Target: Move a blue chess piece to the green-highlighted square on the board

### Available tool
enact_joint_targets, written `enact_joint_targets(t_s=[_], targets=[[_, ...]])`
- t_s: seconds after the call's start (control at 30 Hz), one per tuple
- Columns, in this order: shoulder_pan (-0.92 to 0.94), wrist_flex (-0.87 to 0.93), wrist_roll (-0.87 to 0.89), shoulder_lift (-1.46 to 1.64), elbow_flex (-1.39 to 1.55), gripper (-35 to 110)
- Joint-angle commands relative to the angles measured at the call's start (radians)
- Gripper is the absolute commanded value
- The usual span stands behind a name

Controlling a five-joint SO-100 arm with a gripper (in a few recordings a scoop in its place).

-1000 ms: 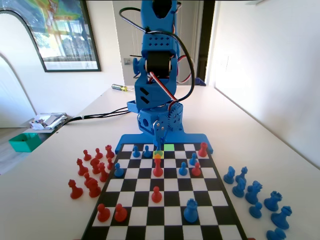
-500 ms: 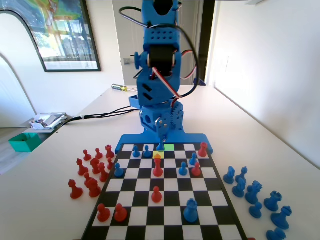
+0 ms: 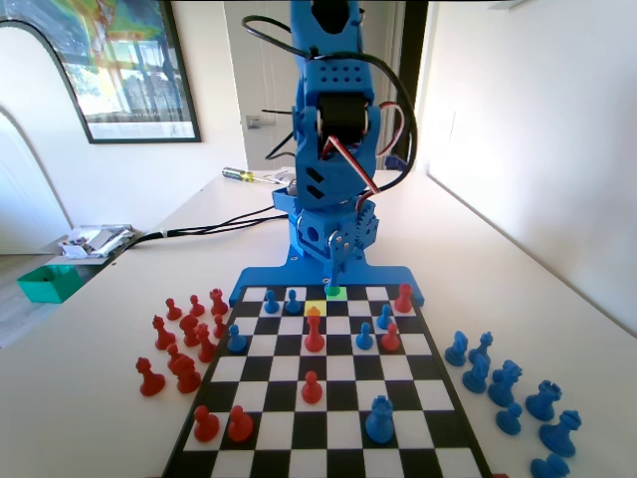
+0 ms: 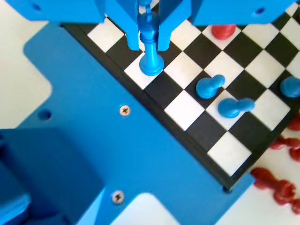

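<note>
In the wrist view the gripper (image 4: 149, 40) is clamped on the blue chess piece (image 4: 150, 58), its jaws pressing the slim stem from both sides while the base rests on the board (image 4: 220, 150). In the fixed view the piece stands on the green-highlighted square (image 3: 336, 293), directly under the gripper (image 3: 335, 267).

**Blue, red, green and chequer**

The board (image 3: 328, 398) is chequered black and white with a dark border. At the upper centre of the fixed view, the green-highlighted square (image 3: 337, 293) is bright green; beside it sits a yellow-orange square (image 3: 315, 310). The blue chess piece (image 4: 150, 56) and the claw (image 4: 150, 40) are both blue. Red pieces (image 3: 184, 349) stand at left, blue pieces (image 3: 508, 388) at right, on a white counter (image 3: 100, 398).
</note>
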Motion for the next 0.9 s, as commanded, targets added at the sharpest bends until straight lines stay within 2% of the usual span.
enact_joint_targets(t_s=[0.0,0.53,0.87], targets=[[-0.021,-0.006,-0.015,0.055,0.008,1],[-0.075,-0.04,-0.054,0.058,0.051,1],[-0.064,-0.071,-0.049,0.058,0.06,11]])
